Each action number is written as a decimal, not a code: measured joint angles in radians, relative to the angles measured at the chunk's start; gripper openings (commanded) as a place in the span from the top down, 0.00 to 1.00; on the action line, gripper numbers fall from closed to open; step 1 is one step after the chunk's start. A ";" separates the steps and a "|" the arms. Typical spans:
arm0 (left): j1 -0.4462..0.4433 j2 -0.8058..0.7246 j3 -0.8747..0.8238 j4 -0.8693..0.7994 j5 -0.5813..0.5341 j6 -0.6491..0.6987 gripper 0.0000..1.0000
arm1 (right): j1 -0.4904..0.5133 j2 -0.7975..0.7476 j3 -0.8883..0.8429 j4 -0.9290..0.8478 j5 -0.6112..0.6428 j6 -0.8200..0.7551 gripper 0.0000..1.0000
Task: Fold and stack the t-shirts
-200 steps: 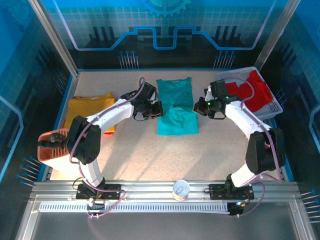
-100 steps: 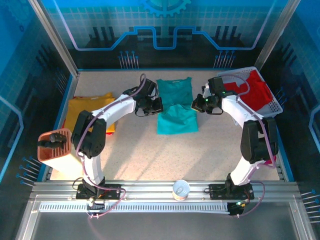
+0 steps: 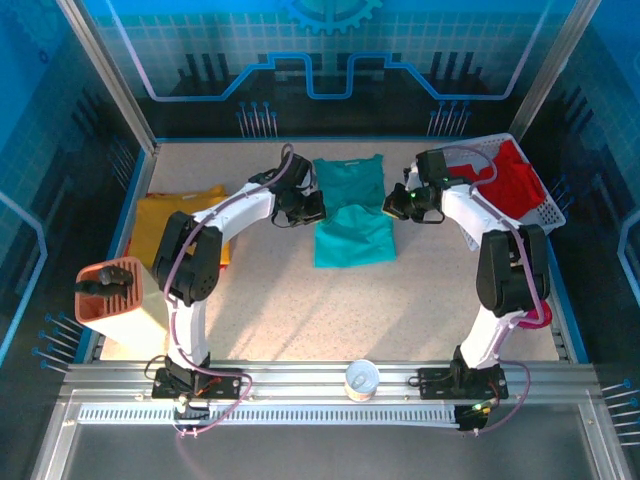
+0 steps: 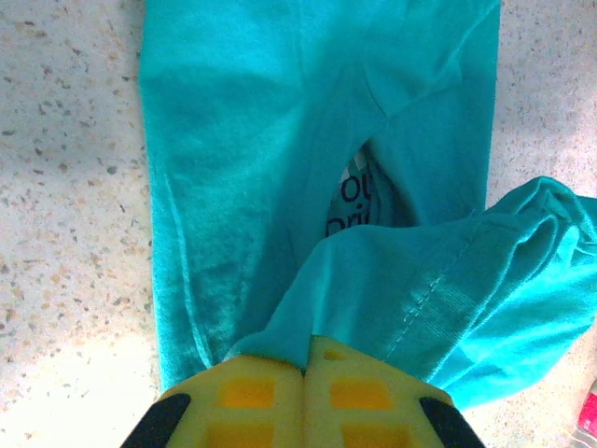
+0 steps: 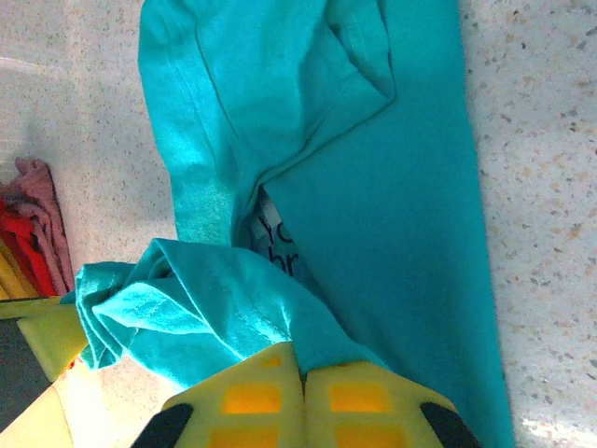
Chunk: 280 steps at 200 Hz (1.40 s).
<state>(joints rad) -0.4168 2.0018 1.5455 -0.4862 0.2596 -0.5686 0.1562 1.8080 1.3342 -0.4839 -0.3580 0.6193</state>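
Teal cloth of the t-shirt [image 3: 352,215] lies at the upper centre of the counter [image 3: 300,310], its lower part doubled over. Either side of it, the left pincer [image 3: 312,208] and the right pincer [image 3: 392,207] are each clenched on a hem corner. Both should travel level and in step toward the collar — laying hem on shoulders square, without skew or bunching.

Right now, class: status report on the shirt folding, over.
Left gripper, right gripper shut on teal shirt. Hem pinched, fold half done. Yellow shirt, red shirt off to sides, nothing blocking.
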 measured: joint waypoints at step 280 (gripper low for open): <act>-0.098 -0.127 -0.237 0.235 0.098 -0.127 0.41 | 0.050 -0.150 -0.283 0.264 -0.205 0.136 0.16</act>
<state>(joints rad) -0.5144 1.8748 1.3083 -0.2516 0.3573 -0.6952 0.2066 1.6581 1.0515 -0.2203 -0.5629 0.7555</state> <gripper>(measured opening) 0.592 0.835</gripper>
